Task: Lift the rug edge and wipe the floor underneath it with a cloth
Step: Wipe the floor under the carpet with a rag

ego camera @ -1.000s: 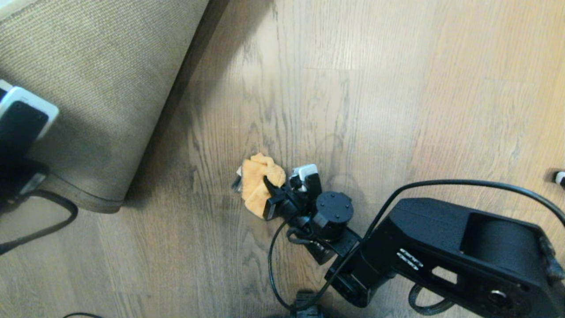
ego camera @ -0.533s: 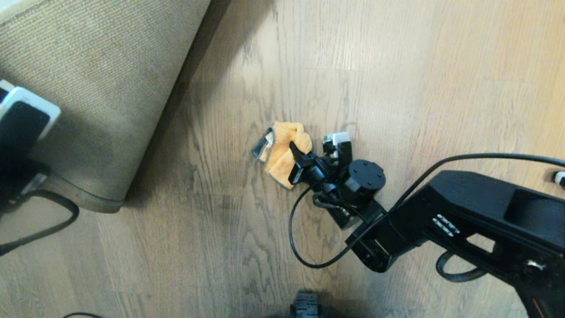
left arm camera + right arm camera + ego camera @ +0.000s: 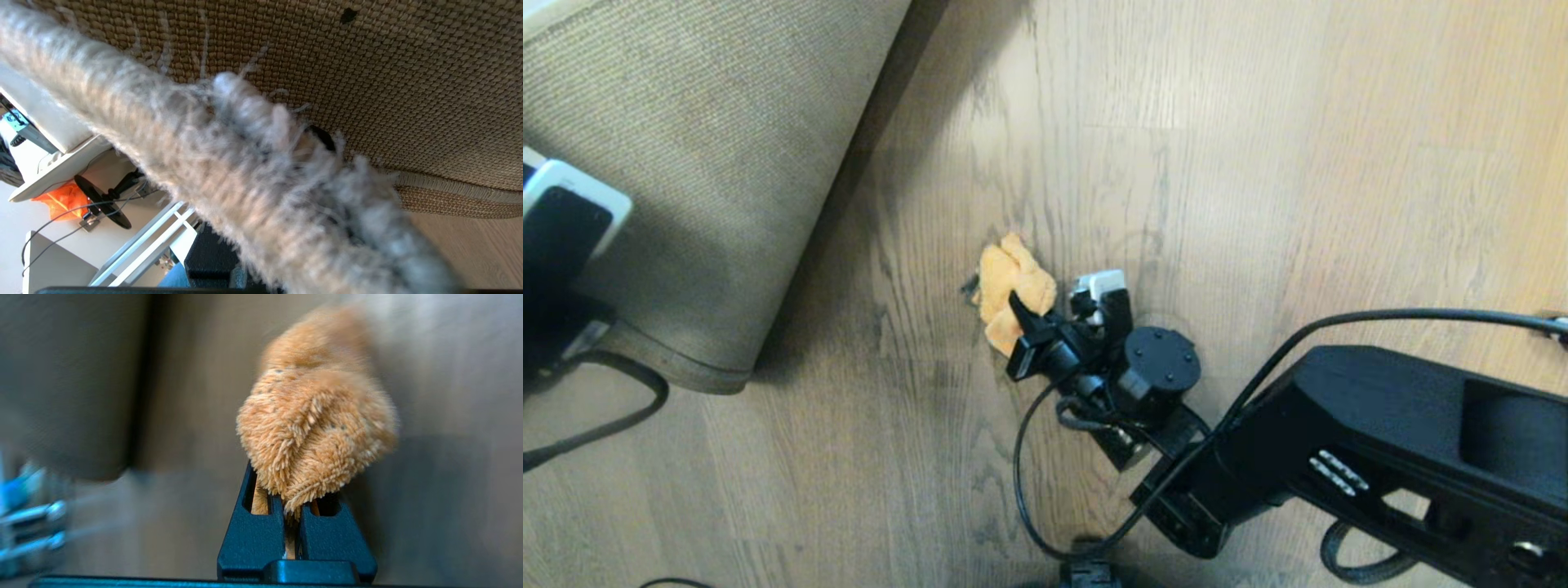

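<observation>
Orange terry cloth (image 3: pixel 1011 286), clamped in the right pincer (image 3: pixel 1023 327), is mid-wipe on the floor (image 3: pixel 1258 163) while the left pincer (image 3: pixel 322 141) grips the lifted rug (image 3: pixel 686 163); next, strokes should likely reach left under it.

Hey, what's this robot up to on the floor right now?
It is cleaning under a rug. The left pincer holds the rug edge lifted, tan backing showing. The right pincer is shut on an orange cloth, pressing it on the wood floor beside the raised edge.
</observation>
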